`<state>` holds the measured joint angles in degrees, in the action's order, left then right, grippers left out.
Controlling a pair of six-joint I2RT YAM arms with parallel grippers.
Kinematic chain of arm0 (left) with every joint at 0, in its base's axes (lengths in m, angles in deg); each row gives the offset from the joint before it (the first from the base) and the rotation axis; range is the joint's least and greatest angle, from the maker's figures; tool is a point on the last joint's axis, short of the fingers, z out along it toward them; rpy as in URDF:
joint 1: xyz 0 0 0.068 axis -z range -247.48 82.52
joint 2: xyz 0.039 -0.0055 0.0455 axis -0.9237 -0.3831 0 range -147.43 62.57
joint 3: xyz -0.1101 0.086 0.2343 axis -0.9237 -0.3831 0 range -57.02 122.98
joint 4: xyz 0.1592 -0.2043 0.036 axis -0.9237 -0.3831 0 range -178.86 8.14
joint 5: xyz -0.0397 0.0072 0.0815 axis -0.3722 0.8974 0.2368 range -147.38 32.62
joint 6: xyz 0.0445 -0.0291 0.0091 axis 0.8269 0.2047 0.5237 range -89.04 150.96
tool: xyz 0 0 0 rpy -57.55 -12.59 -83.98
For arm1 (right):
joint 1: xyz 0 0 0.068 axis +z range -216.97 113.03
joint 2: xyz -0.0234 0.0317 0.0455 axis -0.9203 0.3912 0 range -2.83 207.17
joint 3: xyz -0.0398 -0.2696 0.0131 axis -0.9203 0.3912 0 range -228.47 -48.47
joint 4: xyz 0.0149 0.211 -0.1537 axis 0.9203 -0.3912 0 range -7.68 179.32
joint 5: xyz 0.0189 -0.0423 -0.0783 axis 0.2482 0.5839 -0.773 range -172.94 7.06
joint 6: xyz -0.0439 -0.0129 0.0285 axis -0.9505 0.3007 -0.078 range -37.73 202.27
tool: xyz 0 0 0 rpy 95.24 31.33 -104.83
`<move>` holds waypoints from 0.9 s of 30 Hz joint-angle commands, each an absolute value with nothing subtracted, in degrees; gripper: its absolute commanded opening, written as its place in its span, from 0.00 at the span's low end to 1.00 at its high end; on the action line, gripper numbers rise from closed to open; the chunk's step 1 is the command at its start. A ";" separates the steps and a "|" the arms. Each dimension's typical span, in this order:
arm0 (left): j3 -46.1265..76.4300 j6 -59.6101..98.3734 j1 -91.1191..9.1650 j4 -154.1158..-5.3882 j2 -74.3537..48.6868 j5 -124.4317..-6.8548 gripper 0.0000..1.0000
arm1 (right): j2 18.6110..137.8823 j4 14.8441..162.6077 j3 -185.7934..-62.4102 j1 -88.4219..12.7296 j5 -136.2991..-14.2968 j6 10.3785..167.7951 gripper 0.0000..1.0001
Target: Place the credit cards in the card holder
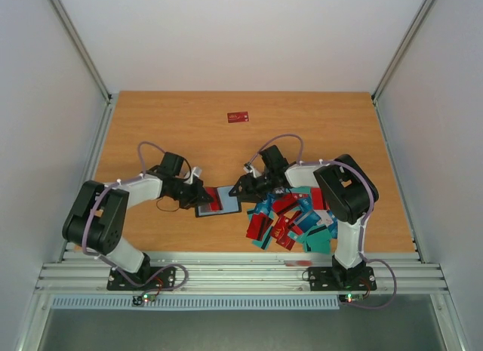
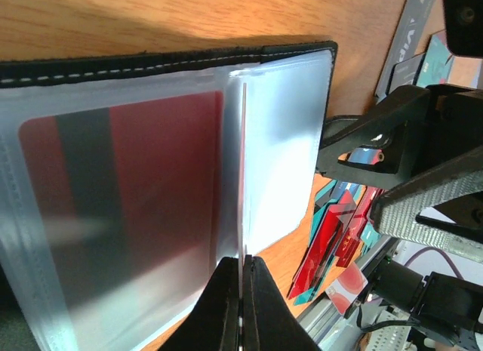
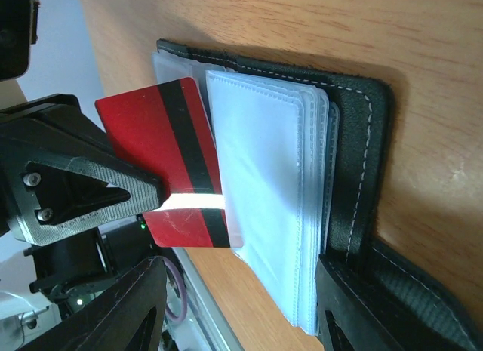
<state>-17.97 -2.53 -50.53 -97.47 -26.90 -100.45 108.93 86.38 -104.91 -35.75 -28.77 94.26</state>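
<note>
The black card holder [image 1: 220, 201] lies open on the table between my two grippers, its clear sleeves [image 3: 264, 200] fanned out. My left gripper [image 2: 243, 265] is shut on the edge of a red credit card, holding it upright. Another red credit card with a dark stripe [image 2: 128, 207] sits in the sleeve beside it. My right gripper [image 3: 249, 313] stands open, straddling the sleeve stack, one finger [image 3: 377, 309] against the holder's black cover [image 3: 355, 162]. A pile of red and teal credit cards [image 1: 290, 219] lies right of the holder.
One red card [image 1: 238, 117] lies alone at the far middle of the table. The metal rail [image 1: 241, 269] runs along the near edge, close in front of the pile. White walls enclose the table on three sides.
</note>
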 commanded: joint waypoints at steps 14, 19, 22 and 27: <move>-15.50 -4.66 -50.77 -99.77 -31.97 -104.52 0.00 | 110.46 88.34 -104.24 -35.34 -28.05 94.93 0.56; -14.59 -3.70 -50.71 -100.97 -33.18 -105.86 0.00 | 110.56 88.34 -104.36 -35.34 -27.95 94.95 0.56; -13.11 -2.12 -50.78 -102.84 -34.47 -107.31 0.00 | 110.68 88.43 -104.45 -35.33 -27.92 94.97 0.56; -10.45 1.39 -50.78 -107.48 -35.72 -107.12 0.00 | 110.92 88.52 -104.72 -35.33 -27.90 95.18 0.56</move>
<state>-12.64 -2.29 -50.92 -102.65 -34.24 -105.81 109.32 87.61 -104.74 -35.79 -27.98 94.72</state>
